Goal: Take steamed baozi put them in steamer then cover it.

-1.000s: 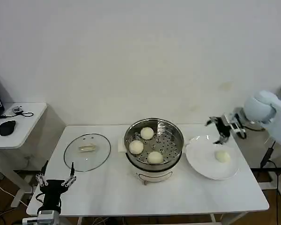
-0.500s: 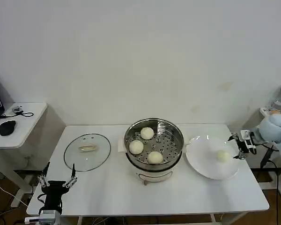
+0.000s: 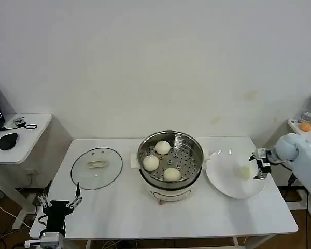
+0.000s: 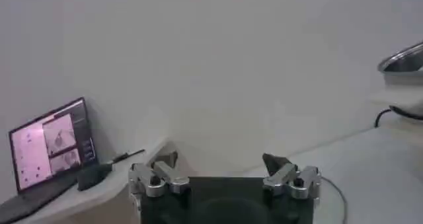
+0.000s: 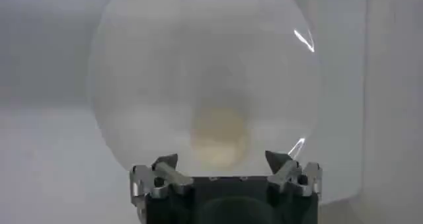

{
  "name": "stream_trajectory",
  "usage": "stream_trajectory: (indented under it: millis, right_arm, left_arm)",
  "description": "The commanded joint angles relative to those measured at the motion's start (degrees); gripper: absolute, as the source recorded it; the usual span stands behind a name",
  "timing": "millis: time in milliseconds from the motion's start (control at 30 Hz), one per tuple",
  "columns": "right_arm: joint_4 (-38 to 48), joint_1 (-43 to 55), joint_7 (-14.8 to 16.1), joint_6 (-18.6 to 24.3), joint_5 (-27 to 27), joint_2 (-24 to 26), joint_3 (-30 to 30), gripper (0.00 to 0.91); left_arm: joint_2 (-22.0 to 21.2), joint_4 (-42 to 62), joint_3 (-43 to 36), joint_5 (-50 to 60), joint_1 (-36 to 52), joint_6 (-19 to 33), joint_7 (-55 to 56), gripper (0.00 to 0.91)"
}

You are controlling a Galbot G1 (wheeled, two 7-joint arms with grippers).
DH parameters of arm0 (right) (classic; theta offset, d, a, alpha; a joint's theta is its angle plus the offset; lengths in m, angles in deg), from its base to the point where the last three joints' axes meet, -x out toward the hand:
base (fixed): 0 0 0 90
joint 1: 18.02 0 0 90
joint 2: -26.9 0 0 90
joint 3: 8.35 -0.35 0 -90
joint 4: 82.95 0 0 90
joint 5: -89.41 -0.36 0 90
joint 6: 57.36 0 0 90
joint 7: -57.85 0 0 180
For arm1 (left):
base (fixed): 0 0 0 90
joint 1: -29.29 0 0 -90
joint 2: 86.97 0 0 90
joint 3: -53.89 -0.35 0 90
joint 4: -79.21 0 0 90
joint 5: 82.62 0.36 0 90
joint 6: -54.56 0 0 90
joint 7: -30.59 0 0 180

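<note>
Baozi: last one (image 3: 244,172) on plate (image 3: 225,184), right of frame; three in steamer (image 3: 170,158), centre. Right gripper (image 3: 260,166) spread beside it; next, close on bun. Left gripper (image 3: 58,203) spread, parked lower left. Cover (image 3: 96,167) on table.

No legible text, label, brand, number or sign is showing on any item. The laptop screen (image 4: 49,149) on the side desk is displaying pinkish window panels, but their content is too small to be read.
</note>
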Motion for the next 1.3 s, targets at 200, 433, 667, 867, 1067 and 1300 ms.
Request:
stream_trajectory:
  millis: [200,433,667,867,1067,1300]
  right_arm:
    - [8.57,-0.77,0.30,-0.27,5.11,-7.24,-0.87,0.806]
    - [8.73,-0.29,0.28,-1.31,6.14,-7.12,-1.10,0.736]
    - [7.63,0.28,1.16,-1.51,5.54,-6.07,-1.35,0.655]
    - [3.68,2.89,2.46,-2.28,2.78,-3.58,0.80,0.645]
    - [-7.34,10.83,3.54,-4.67,-4.40,2.25,8.62,0.645]
    - [-17.75,22.66,2.32,-10.76,-16.23,5.46,15.77,0.645]
  left_arm:
    - [0.22,0.57,0.42,-0.16,0.23,-0.06,0.04,0.907]
    - [0.17,0.78,0.43,-0.15,0.22,0.00,0.07,0.907]
    - [0.14,0.54,0.46,-0.10,0.15,0.02,0.07,0.907]
    - [0.40,0.03,0.52,-0.11,0.03,-0.03,0.07,0.907]
    - [0.88,-0.32,0.38,-0.73,0.58,-0.38,0.06,0.907]
    - [5.48,2.59,0.68,-17.13,3.43,-2.78,-2.42,0.907]
